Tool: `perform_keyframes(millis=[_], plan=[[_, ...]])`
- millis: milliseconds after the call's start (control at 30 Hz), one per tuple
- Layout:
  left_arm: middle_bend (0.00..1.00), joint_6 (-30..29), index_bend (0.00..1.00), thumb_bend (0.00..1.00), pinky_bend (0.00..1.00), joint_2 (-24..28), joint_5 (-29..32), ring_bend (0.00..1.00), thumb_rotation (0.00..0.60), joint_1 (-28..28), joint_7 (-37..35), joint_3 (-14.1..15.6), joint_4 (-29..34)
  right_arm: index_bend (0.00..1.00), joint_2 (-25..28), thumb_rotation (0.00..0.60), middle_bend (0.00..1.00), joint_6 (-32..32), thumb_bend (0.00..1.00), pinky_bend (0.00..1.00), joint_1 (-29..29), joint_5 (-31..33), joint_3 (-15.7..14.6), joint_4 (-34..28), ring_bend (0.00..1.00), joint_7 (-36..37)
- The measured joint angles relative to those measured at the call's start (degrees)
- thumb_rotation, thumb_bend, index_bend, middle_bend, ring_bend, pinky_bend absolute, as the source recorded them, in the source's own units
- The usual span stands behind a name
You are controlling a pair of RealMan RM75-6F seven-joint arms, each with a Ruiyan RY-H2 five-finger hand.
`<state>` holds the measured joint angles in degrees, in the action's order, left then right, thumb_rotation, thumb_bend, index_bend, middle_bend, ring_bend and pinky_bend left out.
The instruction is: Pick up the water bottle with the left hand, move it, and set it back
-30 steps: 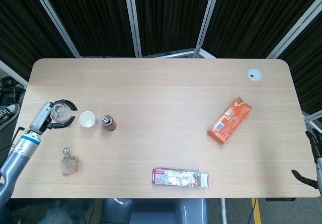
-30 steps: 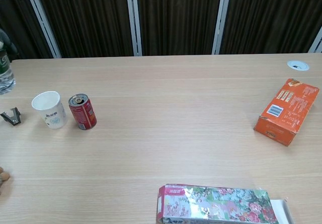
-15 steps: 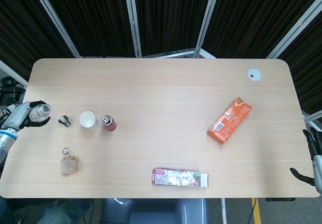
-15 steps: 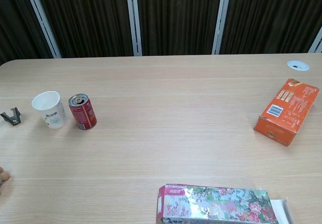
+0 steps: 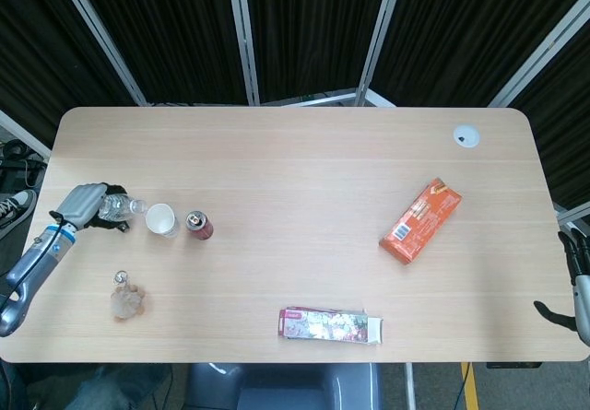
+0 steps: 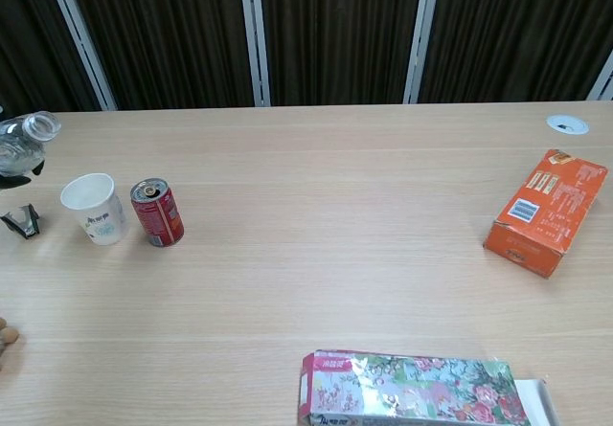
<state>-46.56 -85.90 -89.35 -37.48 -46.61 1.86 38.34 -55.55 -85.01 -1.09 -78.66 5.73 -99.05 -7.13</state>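
The clear water bottle [image 5: 120, 207] is off the table and tipped over sideways, its mouth pointing right toward the paper cup [image 5: 161, 219]. My left hand [image 5: 81, 204] grips it by the body near the table's left edge. In the chest view only the bottle's upper part [image 6: 21, 143] shows at the far left, above the black binder clip [image 6: 21, 221]; most of the hand is out of that frame. My right hand [image 5: 576, 276] hangs off the table's right edge with fingers apart, holding nothing.
A red can [image 5: 199, 226] stands just right of the cup. A crumpled brownish object [image 5: 127, 301] lies at the front left. An orange box [image 5: 420, 220] lies on the right, a floral carton [image 5: 330, 325] at the front edge, a white grommet [image 5: 466, 134] at the back right.
My left hand swung left past the table's edge with the bottle, then came back right. The bottle has tipped from upright to nearly sideways, mouth toward the cup.
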Motion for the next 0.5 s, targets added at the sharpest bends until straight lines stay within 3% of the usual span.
perform_keyframes(millis=[500], plan=[[0.43,2.27,0.55,0.48,0.39,-1.49,1.55,0.33,0.6,-0.66,1.24,-0.22,-4.38,0.0,-0.03,0.6,0.0,0.24,0.0,0.0,0.0,0.47,-0.07,0.27,0.0,0.07]])
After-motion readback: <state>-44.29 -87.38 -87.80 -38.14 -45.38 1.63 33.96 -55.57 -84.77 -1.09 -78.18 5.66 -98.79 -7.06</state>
